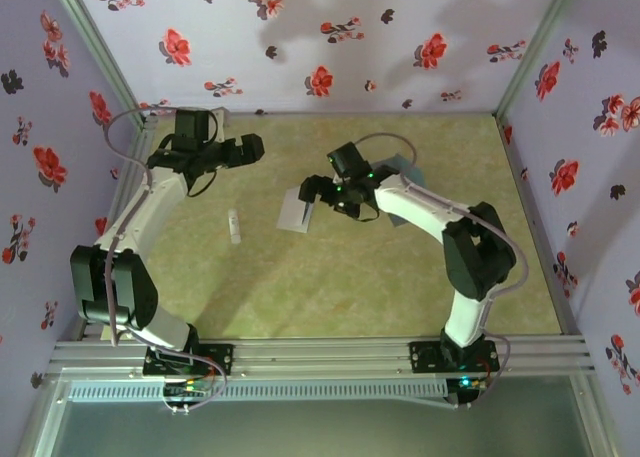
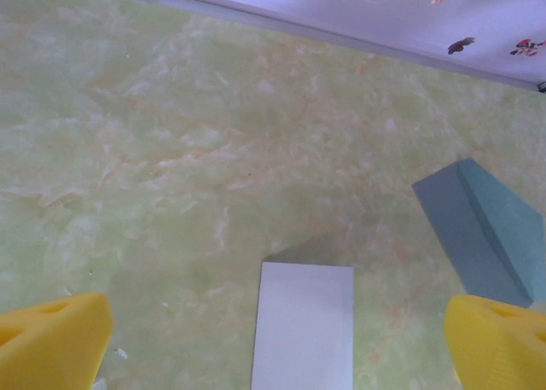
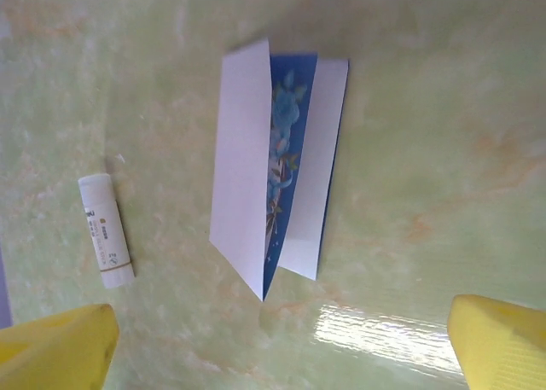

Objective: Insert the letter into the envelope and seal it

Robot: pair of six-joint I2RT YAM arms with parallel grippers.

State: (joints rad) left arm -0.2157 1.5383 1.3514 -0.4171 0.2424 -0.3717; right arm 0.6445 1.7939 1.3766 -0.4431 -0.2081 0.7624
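The letter lies folded on the green table, its white flaps standing partly open over a blue floral inside. In the top view the letter sits mid-table, just left of my right gripper. My right gripper is open above the letter's far right corner, its yellow fingertips wide apart and touching nothing. The slate-grey envelope lies flat to the right of the letter; the envelope is partly hidden behind the right arm. My left gripper is open and holds nothing, back left of the letter.
A small white glue stick lies on the table left of the letter. Floral-papered walls close in the back and both sides. The metal rail with both arm bases runs along the near edge.
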